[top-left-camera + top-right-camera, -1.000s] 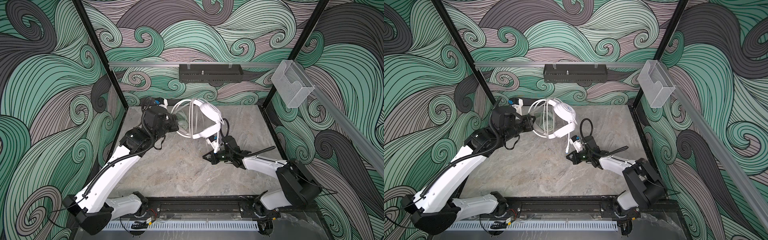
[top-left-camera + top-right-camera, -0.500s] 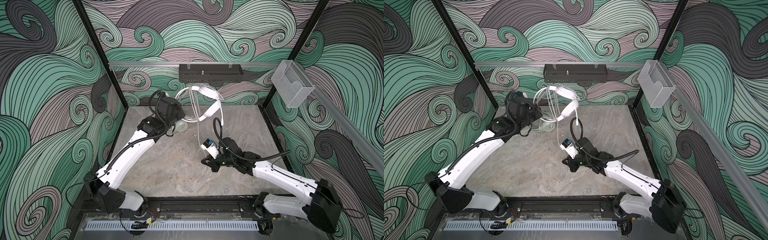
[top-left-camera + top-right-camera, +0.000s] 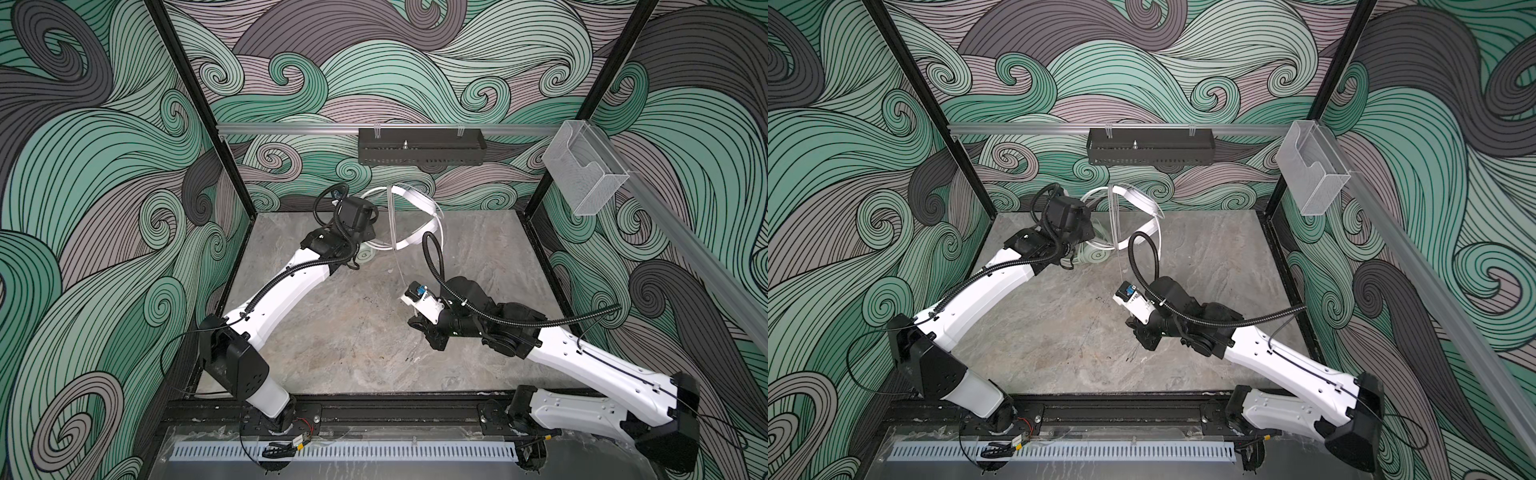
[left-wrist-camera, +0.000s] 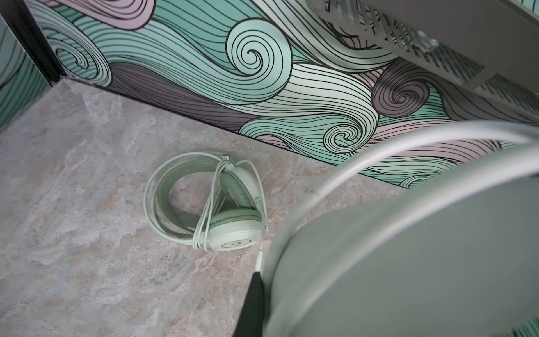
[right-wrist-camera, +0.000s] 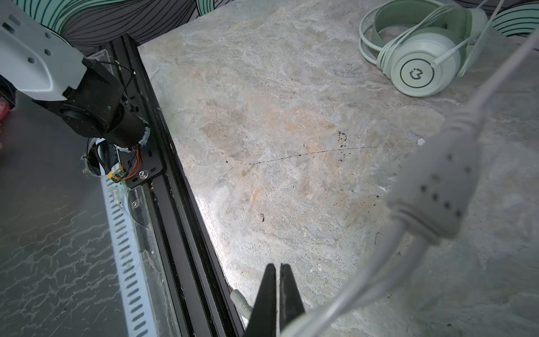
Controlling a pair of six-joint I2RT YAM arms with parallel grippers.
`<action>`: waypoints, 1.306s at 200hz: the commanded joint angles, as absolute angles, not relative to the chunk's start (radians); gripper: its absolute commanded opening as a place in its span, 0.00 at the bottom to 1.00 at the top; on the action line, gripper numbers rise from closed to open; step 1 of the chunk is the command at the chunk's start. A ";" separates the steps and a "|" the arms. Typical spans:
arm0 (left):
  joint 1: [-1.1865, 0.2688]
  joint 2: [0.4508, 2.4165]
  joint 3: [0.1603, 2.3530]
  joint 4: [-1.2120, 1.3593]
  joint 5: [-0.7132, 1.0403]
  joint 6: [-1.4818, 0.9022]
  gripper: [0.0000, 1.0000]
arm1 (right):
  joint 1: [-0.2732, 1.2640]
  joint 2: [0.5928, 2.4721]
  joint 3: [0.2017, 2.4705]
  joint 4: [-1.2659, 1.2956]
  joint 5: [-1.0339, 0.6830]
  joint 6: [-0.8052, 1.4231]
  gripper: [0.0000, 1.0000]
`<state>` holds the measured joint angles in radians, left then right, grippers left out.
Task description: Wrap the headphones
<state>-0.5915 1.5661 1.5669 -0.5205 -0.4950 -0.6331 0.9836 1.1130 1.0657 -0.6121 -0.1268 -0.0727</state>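
Observation:
The white headphones (image 3: 417, 203) hang in the air near the back wall, with my left gripper (image 3: 368, 235) shut on the headband; only one black finger (image 4: 253, 303) shows beside it. Their thin cable (image 3: 397, 257) runs straight down to my right gripper (image 5: 278, 268), which is shut on it near the plug (image 5: 240, 303). An inline control (image 5: 434, 186) sits further along the cable. The mint green headphones (image 4: 221, 210) lie on the table below the left gripper, cable looped around them, and they also appear in a top view (image 3: 1096, 255).
A black tray (image 3: 419, 149) hangs on the back wall rail just above the raised headband. A grey mesh box (image 3: 582, 174) is fixed to the right wall. The black base rail (image 3: 374, 409) borders the grey stone table (image 3: 332, 332) at the front.
My left arm has moved the white headphones down and back toward the wall. My right gripper has drawn the cable up, so it now hangs stretched straight.

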 commanded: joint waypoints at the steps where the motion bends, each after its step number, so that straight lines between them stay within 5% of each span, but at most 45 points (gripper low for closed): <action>1: -0.644 1.563 1.596 -0.435 -0.639 -0.488 0.00 | 1.006 1.150 1.175 -0.741 -0.060 -0.140 0.00; 91: -0.725 1.461 1.422 -0.462 -0.594 -0.178 0.00 | 1.004 1.310 1.628 -1.005 0.147 -0.267 0.00; 189: -0.742 1.306 1.275 -0.557 -0.364 -0.043 0.00 | 0.992 1.367 1.816 -1.038 0.416 -0.498 0.00; 261: -0.745 1.303 1.262 -0.617 -0.255 -0.035 0.00 | 1.040 1.350 1.878 -0.981 0.339 -0.579 0.00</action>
<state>-0.7422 1.3106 1.2781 -0.5213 -0.2920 -0.0753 1.0164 1.4025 1.8381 -1.0824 0.3157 -0.5362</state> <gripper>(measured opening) 0.066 0.054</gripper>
